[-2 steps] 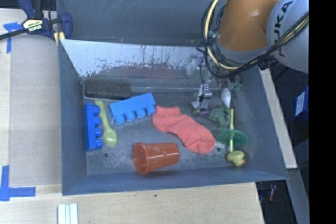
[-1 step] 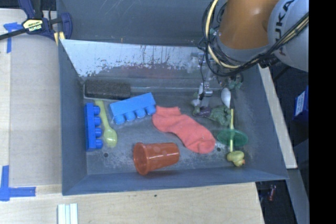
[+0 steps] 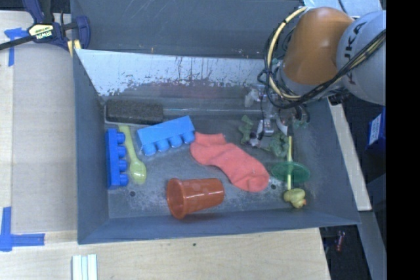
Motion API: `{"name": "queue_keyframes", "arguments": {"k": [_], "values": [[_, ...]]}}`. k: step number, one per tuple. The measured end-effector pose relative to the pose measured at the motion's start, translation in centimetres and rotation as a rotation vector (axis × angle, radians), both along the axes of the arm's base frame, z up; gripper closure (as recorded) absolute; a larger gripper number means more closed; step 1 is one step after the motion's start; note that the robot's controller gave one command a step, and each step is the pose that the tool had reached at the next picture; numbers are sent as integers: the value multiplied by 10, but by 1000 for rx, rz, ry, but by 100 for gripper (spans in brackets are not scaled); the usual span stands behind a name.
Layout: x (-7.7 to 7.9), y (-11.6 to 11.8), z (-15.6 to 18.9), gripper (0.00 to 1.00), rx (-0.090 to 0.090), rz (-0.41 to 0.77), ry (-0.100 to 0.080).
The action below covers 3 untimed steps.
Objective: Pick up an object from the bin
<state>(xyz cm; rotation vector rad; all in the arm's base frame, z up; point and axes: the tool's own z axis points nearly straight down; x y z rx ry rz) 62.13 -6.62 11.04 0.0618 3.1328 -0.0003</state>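
At 3 o'clock the gripper [image 3: 266, 129] hangs over a dark green toy [image 3: 247, 130]; its opening cannot be told, the pick seems not done

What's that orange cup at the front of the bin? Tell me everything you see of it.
The orange cup looks like smooth, slightly see-through plastic, tapering from a wide mouth to a narrower base. It lies on its side in the bin, near the front wall, mouth pointing left. Its base ends beside the pink cloth; whether they touch is unclear.
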Motion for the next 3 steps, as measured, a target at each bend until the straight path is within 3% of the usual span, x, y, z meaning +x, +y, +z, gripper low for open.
{"name": "queue_keyframes", "arguments": {"k": [1,3], "values": [[-23,-16,-40,100,2,-82,-8],[-24,-15,-40,100,2,-147,-8]]}}
